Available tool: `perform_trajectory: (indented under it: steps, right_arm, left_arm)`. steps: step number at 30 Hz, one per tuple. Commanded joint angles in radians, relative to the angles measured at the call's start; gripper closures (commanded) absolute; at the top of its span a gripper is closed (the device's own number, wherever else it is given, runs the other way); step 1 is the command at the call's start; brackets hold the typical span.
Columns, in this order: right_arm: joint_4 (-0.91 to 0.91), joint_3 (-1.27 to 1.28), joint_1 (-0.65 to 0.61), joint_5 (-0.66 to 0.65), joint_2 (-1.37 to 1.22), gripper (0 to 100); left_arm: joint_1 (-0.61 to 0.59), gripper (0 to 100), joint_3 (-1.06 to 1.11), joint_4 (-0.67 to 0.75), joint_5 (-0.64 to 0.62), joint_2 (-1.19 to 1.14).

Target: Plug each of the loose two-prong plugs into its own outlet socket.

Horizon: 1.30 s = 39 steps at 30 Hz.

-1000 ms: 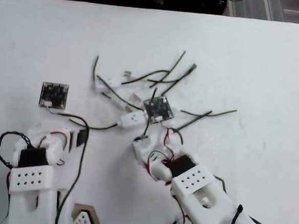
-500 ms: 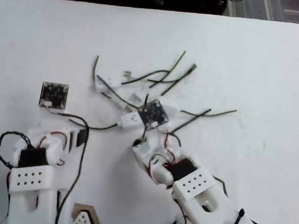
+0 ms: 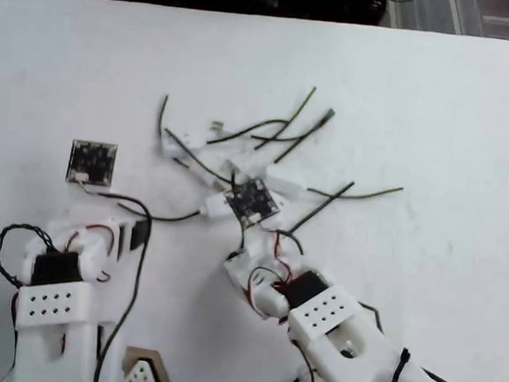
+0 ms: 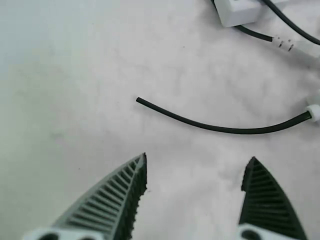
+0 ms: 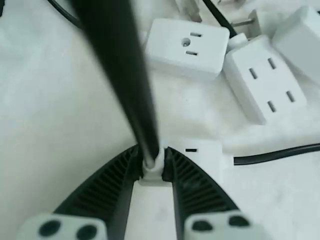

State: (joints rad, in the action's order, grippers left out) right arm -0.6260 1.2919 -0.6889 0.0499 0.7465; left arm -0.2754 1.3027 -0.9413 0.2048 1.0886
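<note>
While the right claw (image 5: 152,165), pinching a plug (image 5: 201,154) at its cord (image 5: 120,75), moves left over a white outlet, a dark square (image 3: 252,200) slides after it, so this plug seems closer to a socket; the left claw (image 4: 195,167) hangs spread over the table (image 4: 60,75).

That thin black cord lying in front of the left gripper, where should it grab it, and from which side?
Probably mid-span of the black cord, with the left gripper coming straight down from above. The cord is thin and lies flat on the table, so the open jaws should straddle it crosswise, one on each side. Its free end would likely slip out.
</note>
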Motion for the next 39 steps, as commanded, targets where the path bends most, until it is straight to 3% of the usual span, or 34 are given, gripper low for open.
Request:
perform_trajectory:
  steps: [1, 6, 19, 27, 39]
  right_arm:
    - [-0.082, -0.048, -0.002, 0.040, -0.002, 98.2]
    - [-0.093, -0.032, -0.007, 0.025, -0.002, 98.2]
    - [-0.131, 0.017, 0.050, -0.287, -0.002, 98.2]
    - [-0.174, -0.005, 0.070, -0.304, 0.016, 98.2]
    - [-0.255, -0.276, 0.315, -0.310, 0.217, 98.2]
  left_arm:
    - [-0.008, 69, -0.003, 0.015, 0.011, 0.019]
    - [-0.008, 69, -0.003, 0.015, 0.011, 0.019]
    - [-0.008, 69, -0.002, 0.015, 0.011, 0.019]
    - [-0.008, 69, 0.017, 0.043, 0.011, 0.019]
    - [-0.008, 69, 0.018, 0.043, 0.011, 0.019]
